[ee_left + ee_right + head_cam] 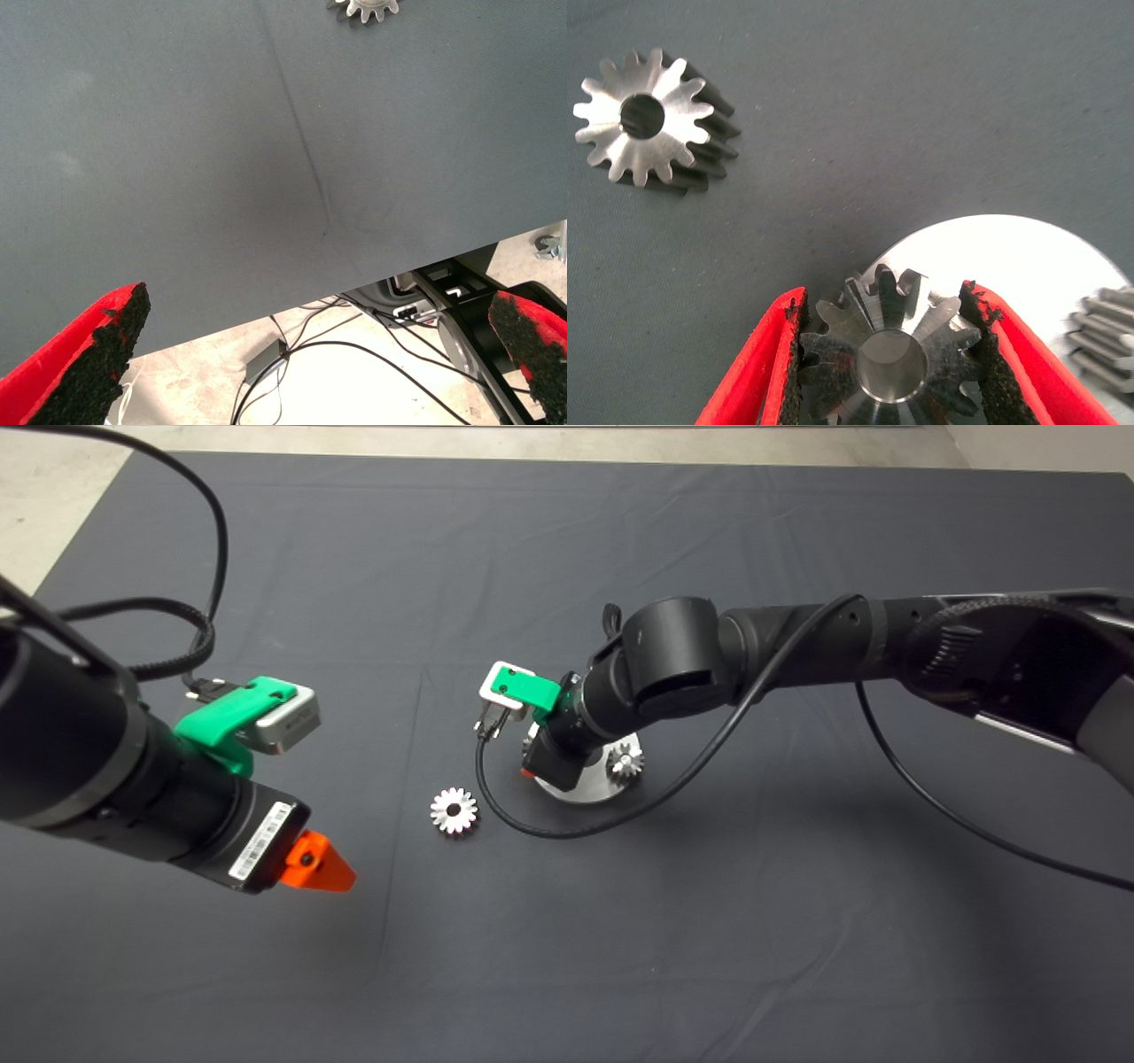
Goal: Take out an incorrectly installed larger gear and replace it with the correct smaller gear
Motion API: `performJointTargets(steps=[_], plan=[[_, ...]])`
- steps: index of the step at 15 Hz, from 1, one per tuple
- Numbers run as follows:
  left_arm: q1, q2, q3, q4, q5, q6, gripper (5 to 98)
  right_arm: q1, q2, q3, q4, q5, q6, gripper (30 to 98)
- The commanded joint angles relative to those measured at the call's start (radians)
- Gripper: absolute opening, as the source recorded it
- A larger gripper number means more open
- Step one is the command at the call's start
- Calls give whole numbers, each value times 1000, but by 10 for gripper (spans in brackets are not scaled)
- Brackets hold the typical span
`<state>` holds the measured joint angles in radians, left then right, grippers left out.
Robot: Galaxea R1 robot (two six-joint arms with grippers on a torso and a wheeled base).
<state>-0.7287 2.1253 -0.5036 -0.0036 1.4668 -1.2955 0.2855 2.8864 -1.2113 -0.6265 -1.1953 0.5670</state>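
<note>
On the dark tabletop (567,957), round steel baseplate (1028,266) as landmark. Beside it on cloth, well clear: larger gear (454,810). Over its edge: right hand (890,354) clamped on smaller gear (890,341), pads on opposite teeth. Probably dense, rigid, slick; best gripped across teeth. Far off: left hand (292,354), wide open, empty

Matt dark cloth mat (567,957), faintly creased. Bright machined-metal gear (647,119), glossy face. Duller steel gear (890,354) between rough black pads (788,372). Polished metal disc (1028,266).
</note>
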Motion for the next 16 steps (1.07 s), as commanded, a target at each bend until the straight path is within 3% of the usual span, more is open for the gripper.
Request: performJointTargets(steps=[1, 16], plan=[[-8, 0, 7, -16, 3, 2, 983, 20, 0, 3, -33, 8, 2, 416], [-6, 2, 7, -16, 3, 1, 983, -11, 8, -31, -82, 10, 2, 419]])
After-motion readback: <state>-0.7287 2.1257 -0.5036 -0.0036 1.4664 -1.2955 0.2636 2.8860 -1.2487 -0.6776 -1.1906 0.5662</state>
